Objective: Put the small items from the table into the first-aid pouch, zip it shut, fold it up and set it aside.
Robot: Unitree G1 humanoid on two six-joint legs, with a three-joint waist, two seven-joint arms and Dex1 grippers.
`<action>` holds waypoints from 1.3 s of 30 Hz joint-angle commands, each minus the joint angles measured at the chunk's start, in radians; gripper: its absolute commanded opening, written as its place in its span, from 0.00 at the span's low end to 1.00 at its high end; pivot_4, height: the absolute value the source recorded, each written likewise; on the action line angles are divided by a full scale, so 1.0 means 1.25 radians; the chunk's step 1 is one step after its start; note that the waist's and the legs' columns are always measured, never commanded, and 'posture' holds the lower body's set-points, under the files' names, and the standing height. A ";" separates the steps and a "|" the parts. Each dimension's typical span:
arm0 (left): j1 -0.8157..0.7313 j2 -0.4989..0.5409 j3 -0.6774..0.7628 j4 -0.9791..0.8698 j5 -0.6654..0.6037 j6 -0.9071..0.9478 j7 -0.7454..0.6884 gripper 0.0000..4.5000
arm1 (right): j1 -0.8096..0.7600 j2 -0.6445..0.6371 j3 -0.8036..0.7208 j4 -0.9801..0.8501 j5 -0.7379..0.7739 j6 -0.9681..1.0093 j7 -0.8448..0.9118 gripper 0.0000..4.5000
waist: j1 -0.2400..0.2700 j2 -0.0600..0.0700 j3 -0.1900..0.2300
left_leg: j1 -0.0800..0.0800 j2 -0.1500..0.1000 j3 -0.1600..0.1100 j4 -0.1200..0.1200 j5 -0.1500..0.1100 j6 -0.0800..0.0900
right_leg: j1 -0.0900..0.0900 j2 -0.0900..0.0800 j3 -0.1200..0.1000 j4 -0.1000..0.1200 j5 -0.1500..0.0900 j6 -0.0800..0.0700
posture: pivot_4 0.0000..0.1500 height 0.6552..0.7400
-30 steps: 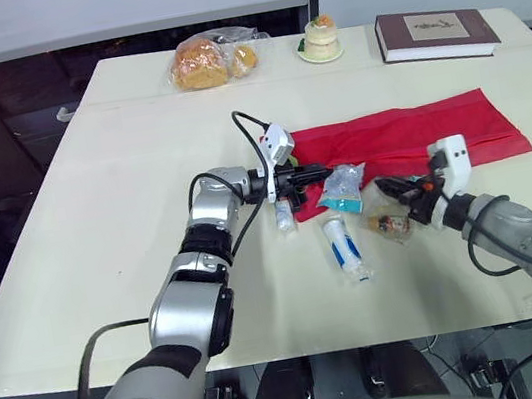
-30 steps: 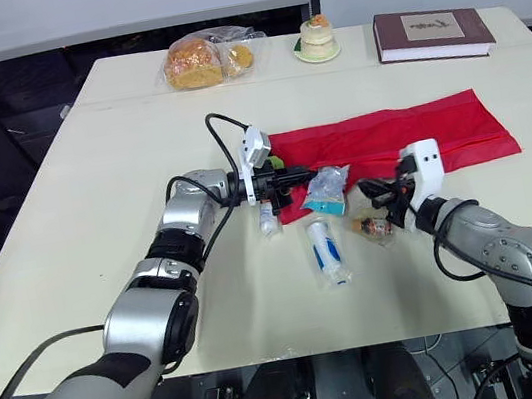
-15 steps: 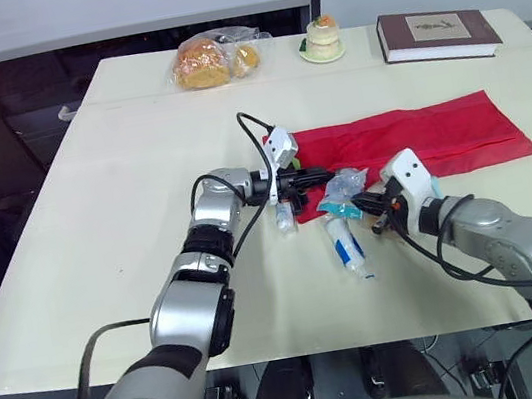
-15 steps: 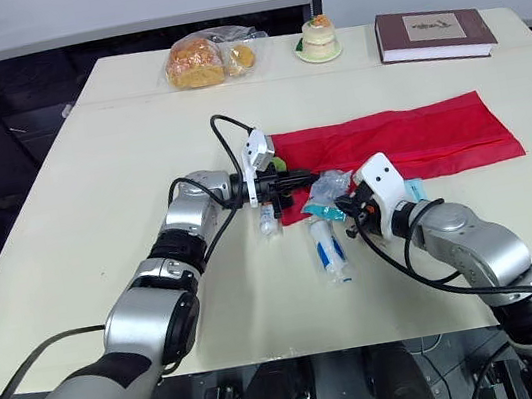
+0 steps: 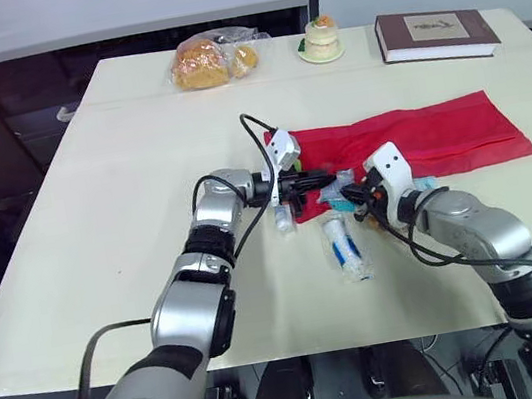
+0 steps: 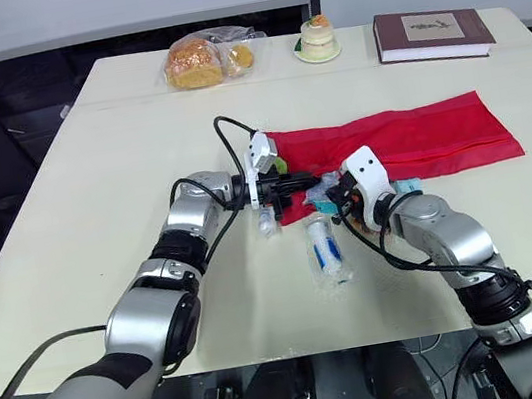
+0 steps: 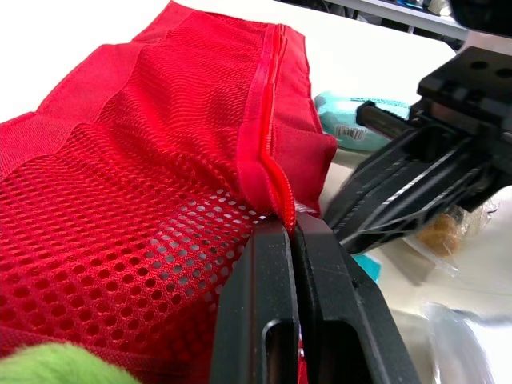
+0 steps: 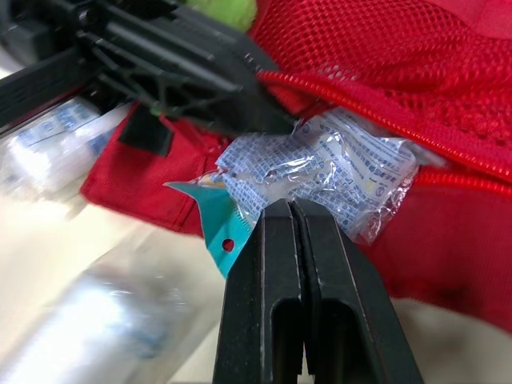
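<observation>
Your left gripper (image 7: 292, 228) is pinching the zipper edge of the red pouch (image 5: 418, 135) on the table (image 5: 138, 159), fingers pressed together, while your right gripper (image 8: 290, 206) is apparently nipping the clear packet (image 8: 320, 168) at its opening.

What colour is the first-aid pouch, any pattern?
The pouch is red mesh with a red zipper; best in the left wrist view.

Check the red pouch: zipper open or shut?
Open. The left gripper pinches one zipper edge of the red pouch, and the clear packet lies between the parted zipper rows.
</observation>
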 commanded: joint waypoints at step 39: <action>0.000 0.004 -0.017 -0.029 0.001 -0.058 -0.011 0.00 | -0.106 0.068 0.043 0.158 -0.137 -0.092 0.064 0.01 | 0.001 0.000 0.000 | 0.000 0.000 0.000 0.000 0.000 0.000 | 0.000 0.000 0.000 0.000 0.000 0.000 | 1.00 0.87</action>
